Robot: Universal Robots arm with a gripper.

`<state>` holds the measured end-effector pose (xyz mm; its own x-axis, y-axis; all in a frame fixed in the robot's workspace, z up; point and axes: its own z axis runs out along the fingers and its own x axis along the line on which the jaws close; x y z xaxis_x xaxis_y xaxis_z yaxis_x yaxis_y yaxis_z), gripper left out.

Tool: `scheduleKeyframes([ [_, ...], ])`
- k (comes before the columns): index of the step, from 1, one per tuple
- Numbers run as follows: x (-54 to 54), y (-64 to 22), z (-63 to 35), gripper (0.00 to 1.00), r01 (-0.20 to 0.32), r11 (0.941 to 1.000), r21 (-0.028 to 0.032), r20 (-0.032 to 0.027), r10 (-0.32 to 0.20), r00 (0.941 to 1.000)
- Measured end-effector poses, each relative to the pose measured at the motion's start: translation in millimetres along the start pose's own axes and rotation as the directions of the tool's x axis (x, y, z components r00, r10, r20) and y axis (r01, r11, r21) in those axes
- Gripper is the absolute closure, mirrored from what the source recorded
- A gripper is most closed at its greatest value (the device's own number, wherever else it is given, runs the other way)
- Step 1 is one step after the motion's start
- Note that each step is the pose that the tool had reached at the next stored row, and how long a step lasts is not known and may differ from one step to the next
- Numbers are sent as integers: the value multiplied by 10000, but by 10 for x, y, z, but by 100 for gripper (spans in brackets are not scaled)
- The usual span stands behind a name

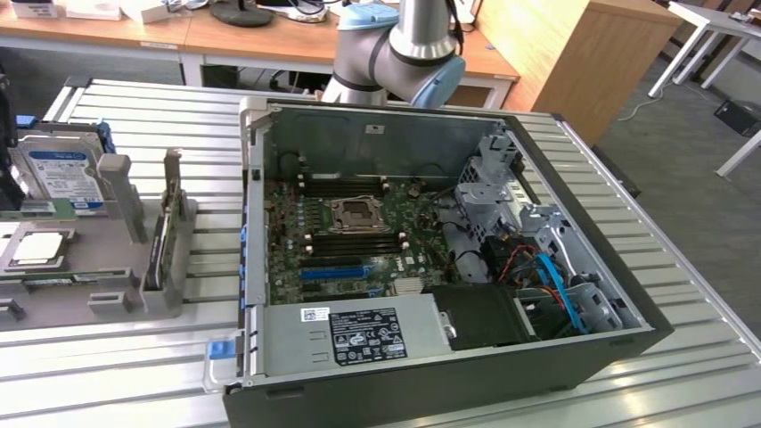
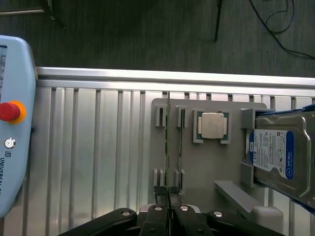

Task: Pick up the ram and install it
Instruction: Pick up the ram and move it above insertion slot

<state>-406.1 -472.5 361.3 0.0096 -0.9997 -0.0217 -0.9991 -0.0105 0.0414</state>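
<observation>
Counts: 1 robot arm (image 1: 398, 53) w/ 1 hand (image 2: 169, 211), 1 teach pendant (image 2: 12, 123) w/ 1 red button (image 2: 7, 111). 1 open PC case (image 1: 476, 392) w/ 1 mainboard (image 1: 345, 250) + 1 PSU (image 1: 356, 334) inside. On the desk (image 1: 666, 267): 1 grey holder (image 2: 206, 167) w/ 1 HDD (image 2: 275, 152), 1 CPU (image 2: 213, 125), 2 thin boards (image 2: 167, 147) (image 2: 180, 147) standing on edge, at right angles to each other.

Lighting: bright, even, diffuse indoor
Pale glare along the ribbed silver aluminium tabletop (image 2: 108, 147); soft shadow inside the open black computer case (image 1: 380, 143); dark carpet floor (image 2: 147, 34) dim
</observation>
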Motion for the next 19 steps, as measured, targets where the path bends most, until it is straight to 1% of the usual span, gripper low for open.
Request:
scheduleKeyframes([
  [19, -9, 18, -434, 88, -1, 10000, 1, 0, 1, 10000],
])
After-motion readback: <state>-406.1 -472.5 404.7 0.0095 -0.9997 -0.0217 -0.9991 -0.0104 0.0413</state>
